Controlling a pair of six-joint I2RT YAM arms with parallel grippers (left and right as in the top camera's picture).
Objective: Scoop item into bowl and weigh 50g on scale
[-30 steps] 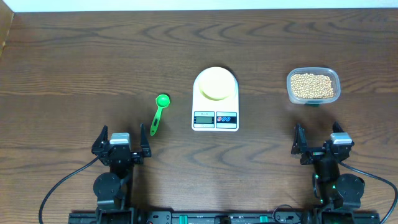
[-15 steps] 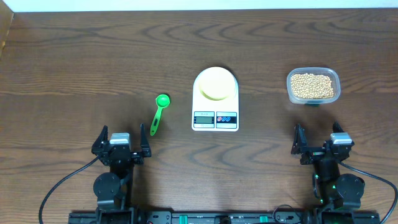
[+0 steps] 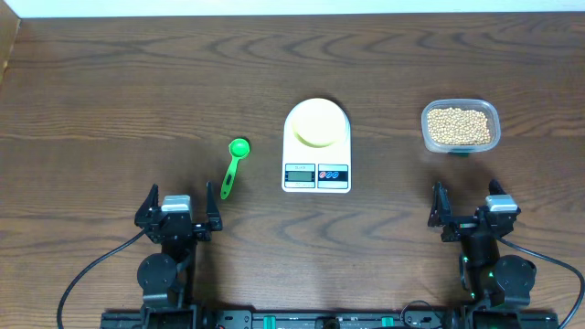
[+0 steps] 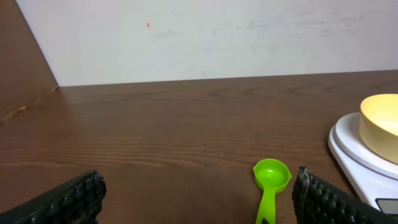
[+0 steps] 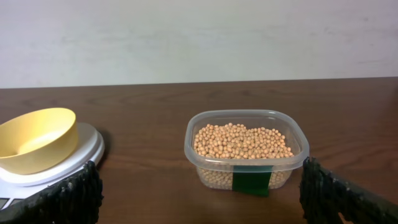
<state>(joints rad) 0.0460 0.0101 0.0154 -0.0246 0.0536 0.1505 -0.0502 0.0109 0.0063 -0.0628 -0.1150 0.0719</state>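
A white scale (image 3: 316, 148) sits mid-table with the pale-yellow bowl (image 3: 317, 122) on its platform; the bowl looks empty in the right wrist view (image 5: 34, 140). Tan beans (image 3: 458, 126) fill a clear plastic tub (image 3: 461, 146) at the right, also seen in the right wrist view (image 5: 242, 142). A green scoop (image 3: 231, 169) lies left of the scale, bowl end away from me (image 4: 272, 176). My left gripper (image 3: 179, 212) rests open near the front edge, just in front and left of the scoop. My right gripper (image 3: 472, 212) stands open in front of the tub. Both hold nothing.
The scale's display and red and blue buttons (image 3: 316, 173) face the front edge. A wall (image 4: 205, 37) rises behind the table. A raised wooden side (image 4: 22, 68) stands at the far left. Dark wood tabletop (image 3: 119, 100) spreads around everything.
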